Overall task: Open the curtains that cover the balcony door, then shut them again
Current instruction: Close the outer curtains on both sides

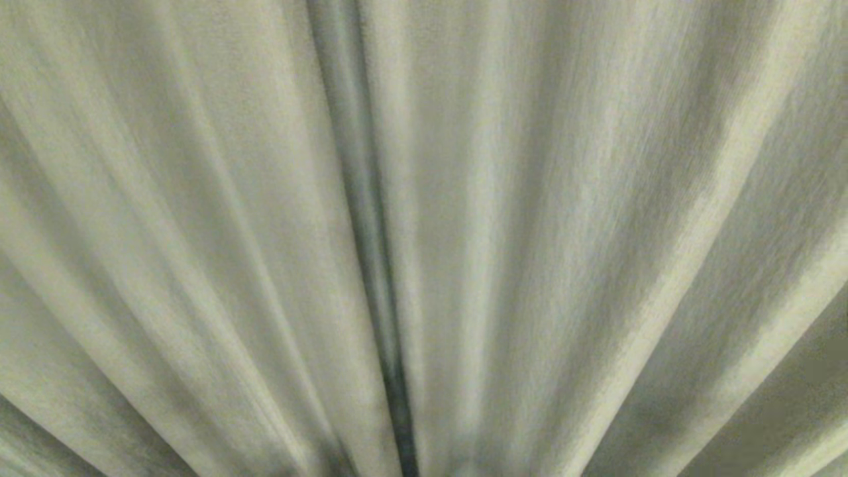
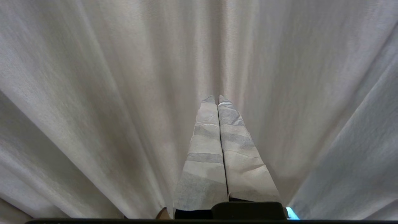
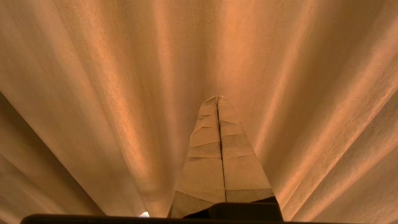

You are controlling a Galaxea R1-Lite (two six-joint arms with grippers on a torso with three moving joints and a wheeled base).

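The curtains [image 1: 570, 218] fill the whole head view as pale beige-grey pleated fabric, with a dark narrow seam [image 1: 371, 232] running down the middle where two folds meet. Neither arm shows in the head view. In the left wrist view my left gripper [image 2: 216, 99] is shut, its tape-wrapped fingers [image 2: 205, 146] pressed together with nothing between them, just in front of the curtain folds [image 2: 108, 93]. My right gripper [image 3: 217, 98] is likewise shut and empty, pointing at the curtain fabric [image 3: 295, 93]. The balcony door is hidden behind the curtains.
Curtain fabric covers every view from edge to edge. A small bright patch [image 2: 291, 213] shows beside the left gripper's base, and another bright spot [image 3: 144, 214] shows beside the right gripper's base.
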